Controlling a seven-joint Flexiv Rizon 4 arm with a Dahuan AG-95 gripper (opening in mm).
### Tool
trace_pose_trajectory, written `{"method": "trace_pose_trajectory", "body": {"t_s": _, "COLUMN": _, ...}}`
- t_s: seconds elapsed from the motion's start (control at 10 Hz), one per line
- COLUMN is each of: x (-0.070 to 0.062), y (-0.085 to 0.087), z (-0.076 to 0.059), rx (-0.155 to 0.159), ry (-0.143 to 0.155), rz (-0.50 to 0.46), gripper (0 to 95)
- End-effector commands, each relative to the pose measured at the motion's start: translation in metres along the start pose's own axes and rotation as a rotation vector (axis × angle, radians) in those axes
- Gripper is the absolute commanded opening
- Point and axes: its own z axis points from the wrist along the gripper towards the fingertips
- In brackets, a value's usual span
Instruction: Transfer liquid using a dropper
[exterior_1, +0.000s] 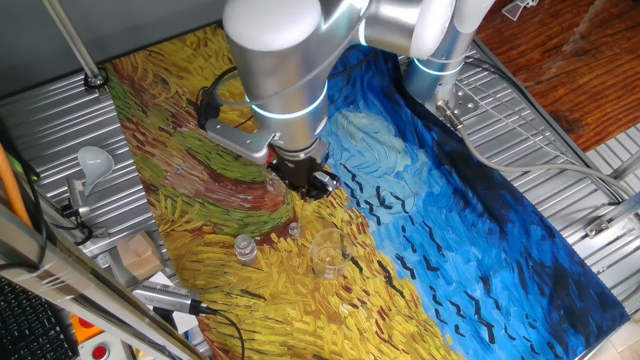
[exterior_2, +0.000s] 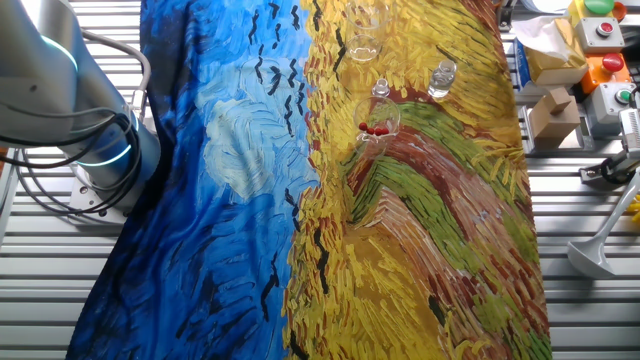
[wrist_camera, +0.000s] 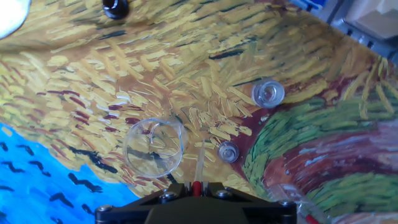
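Your gripper (wrist_camera: 196, 188) at the hand view's bottom edge pinches a dropper (wrist_camera: 199, 169), jaws closed on it. Its clear tip points up-frame between the beaker (wrist_camera: 155, 147) and a small vial (wrist_camera: 229, 152).

On the painted cloth stand one large clear beaker (wrist_camera: 154, 147) and two small glass vials (wrist_camera: 268, 93) (wrist_camera: 229, 152). A glass cup (exterior_2: 378, 126) holds several red-bulbed droppers (exterior_2: 372, 129), number unclear.

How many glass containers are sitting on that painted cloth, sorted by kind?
Beakers: 2 (one empty, one holding red-bulbed droppers)
Small vials: 2
Total: 4
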Motion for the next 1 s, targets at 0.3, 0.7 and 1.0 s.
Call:
{"method": "trace_pose_trajectory", "body": {"t_s": 0.3, "x": -0.001, "y": 0.001, "z": 0.0, "rx": -0.013, "ry": -0.01, "rz": -0.061, "gripper": 0.0}}
{"method": "trace_pose_trajectory", "body": {"t_s": 0.7, "x": -0.001, "y": 0.025, "z": 0.011, "rx": -0.008, "ry": -0.02, "rz": -0.019, "gripper": 0.0}}
{"method": "trace_pose_trajectory", "body": {"t_s": 1.0, "x": 0.005, "y": 0.033, "z": 0.017, "rx": -0.009, "ry": -0.023, "rz": -0.015, "gripper": 0.0}}
